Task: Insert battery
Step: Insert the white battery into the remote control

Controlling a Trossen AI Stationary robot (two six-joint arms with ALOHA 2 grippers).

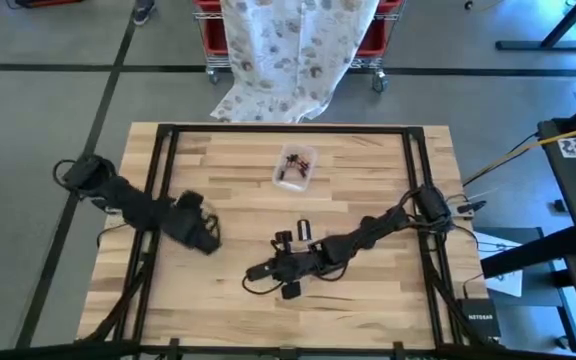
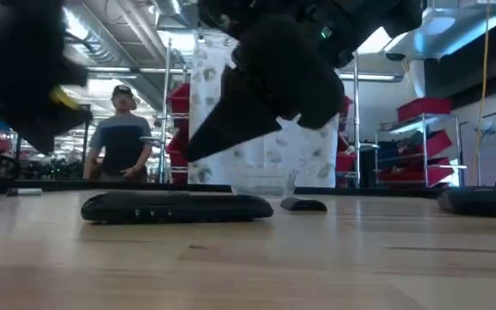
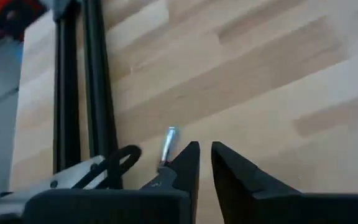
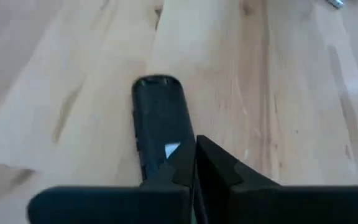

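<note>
table [image 1: 368,300]: pale wood planks, looking smooth and faintly sheened | remote [image 4: 159,124]: black plastic, showing matt | battery [image 3: 166,144]: shiny metal, catching light | bin [image 1: 295,166]: clear glossy plastic | drape [image 1: 288,50]: patterned cloth, hanging soft

Right gripper [image 1: 268,268] reaches low over mid-bench, fingers pressed together. Left gripper [image 1: 211,238] hovers left, fingers slightly parted, nothing between.

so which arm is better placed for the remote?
Right. Its pincer hangs closed directly over the remote near the table's front centre. The left pincer sits off left over bare wood.
</note>
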